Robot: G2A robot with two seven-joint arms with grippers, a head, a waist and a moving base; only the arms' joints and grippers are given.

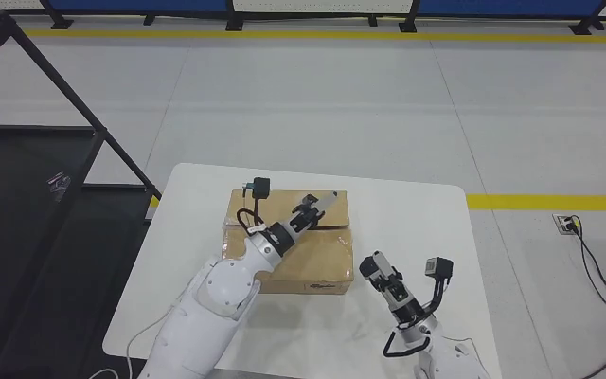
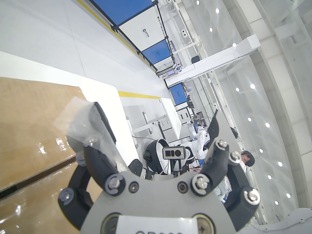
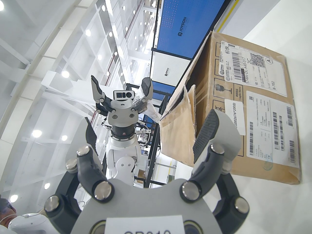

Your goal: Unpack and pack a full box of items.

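The jaws of the left gripper (image 1: 322, 202) are held spread over the top of the cardboard box (image 1: 322, 265), with clear film (image 2: 80, 122) clinging to one, and those of the right gripper (image 1: 374, 263), likewise spread, are held just beside its right side, the box being set on the white table (image 1: 417, 218) nearer the far edge.

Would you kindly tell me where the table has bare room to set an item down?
Widest: the far right corner of the table, between the box and the right edge. A narrower strip lies left of the box. Crowded: front right, where the right arm sits beside the box, and the box top, under the left arm.
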